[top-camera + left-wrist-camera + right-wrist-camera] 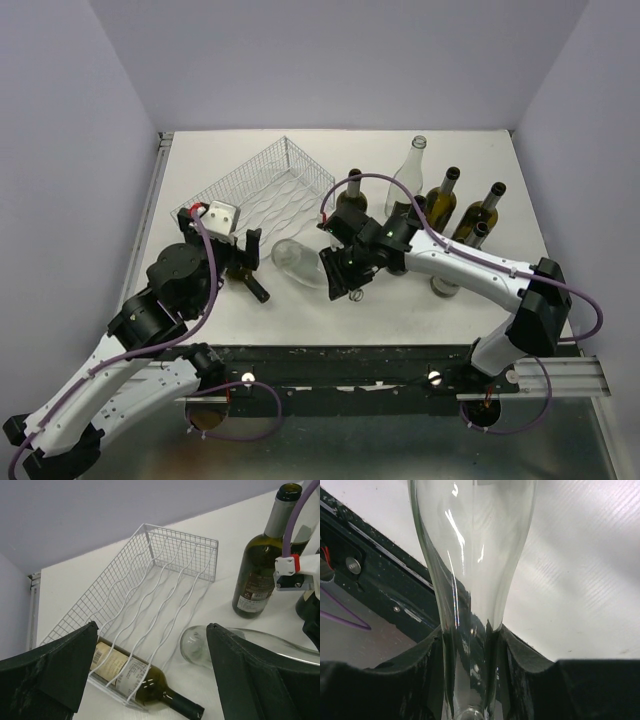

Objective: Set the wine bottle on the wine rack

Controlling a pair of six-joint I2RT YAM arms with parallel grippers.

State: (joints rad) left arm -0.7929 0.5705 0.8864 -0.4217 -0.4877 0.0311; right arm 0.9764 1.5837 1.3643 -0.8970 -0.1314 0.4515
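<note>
Broadly, the white table (400, 320) carried the white wire-mesh wine rack (150, 580), with a dark green labelled bottle (135, 675) lying at its near end. Just beside it lay the clear glass wine bottle (298, 262), its neck clamped by the right pincer (470, 650). The left pincer (250, 265) gaped wide, holding nothing.

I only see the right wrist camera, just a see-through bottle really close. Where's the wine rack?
Observer: The wine rack sits to the left of your clear bottle, whose base points toward it.
Operator: Is anything in it already?
Observer: One dark bottle lies along its near end.
Operator: What's the other arm doing?
Observer: The left arm holds its jaws wide open near that dark bottle, gripping nothing.
</note>
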